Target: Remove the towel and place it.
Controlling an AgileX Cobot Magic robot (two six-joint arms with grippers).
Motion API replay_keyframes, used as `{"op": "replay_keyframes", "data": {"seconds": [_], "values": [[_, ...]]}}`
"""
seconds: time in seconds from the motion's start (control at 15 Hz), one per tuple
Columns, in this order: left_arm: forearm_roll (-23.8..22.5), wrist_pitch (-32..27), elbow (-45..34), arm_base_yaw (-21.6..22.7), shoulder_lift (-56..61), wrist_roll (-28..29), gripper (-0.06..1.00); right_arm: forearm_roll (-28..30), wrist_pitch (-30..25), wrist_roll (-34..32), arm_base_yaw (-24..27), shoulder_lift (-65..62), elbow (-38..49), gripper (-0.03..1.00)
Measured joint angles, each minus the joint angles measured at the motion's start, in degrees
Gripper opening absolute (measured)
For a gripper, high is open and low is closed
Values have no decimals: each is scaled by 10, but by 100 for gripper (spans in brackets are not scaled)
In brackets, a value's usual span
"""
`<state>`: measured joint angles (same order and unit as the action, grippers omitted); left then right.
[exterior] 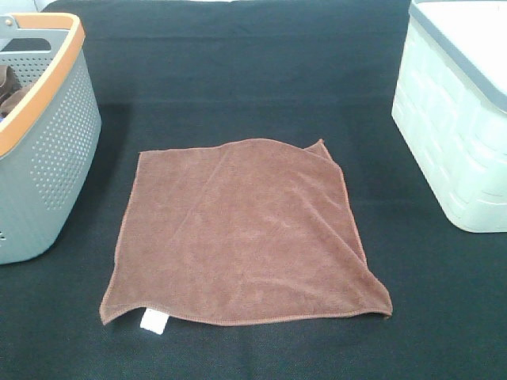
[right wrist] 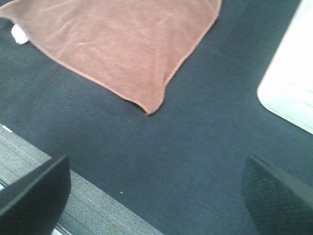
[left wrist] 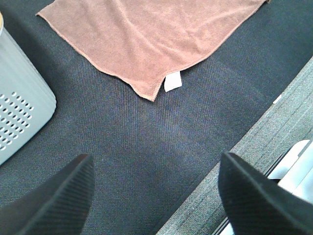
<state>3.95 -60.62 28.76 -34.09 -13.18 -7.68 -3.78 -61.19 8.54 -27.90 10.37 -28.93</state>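
Note:
The towel (exterior: 242, 233) is a reddish-brown square cloth lying spread flat on the black table cover, its small white tag (exterior: 153, 321) at the near edge. The left wrist view shows the towel (left wrist: 146, 34) and its tag (left wrist: 172, 82) some way beyond my left gripper (left wrist: 154, 196), which is open with nothing between its black fingers (left wrist: 58, 196). My right gripper (right wrist: 156, 191) is open too, empty, set back from the towel's near right corner (right wrist: 151, 108). Neither gripper appears in the exterior high view.
A grey perforated basket with an orange rim (exterior: 40, 134) stands at the left, brown cloth inside it. A pale green bin (exterior: 455, 119) stands at the right. The table's front edge (left wrist: 244, 166) runs close to both grippers.

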Motion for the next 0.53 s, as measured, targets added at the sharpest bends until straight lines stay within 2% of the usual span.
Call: {"op": "replay_keyframes", "data": {"seconds": [0.27, 0.53], "values": [[1, 0, 0, 0, 0, -5, 68, -2, 0, 7, 0, 0, 0, 89], [-16, 1, 0, 0, 0, 19, 68, -2, 0, 7, 0, 0, 0, 89]]}}
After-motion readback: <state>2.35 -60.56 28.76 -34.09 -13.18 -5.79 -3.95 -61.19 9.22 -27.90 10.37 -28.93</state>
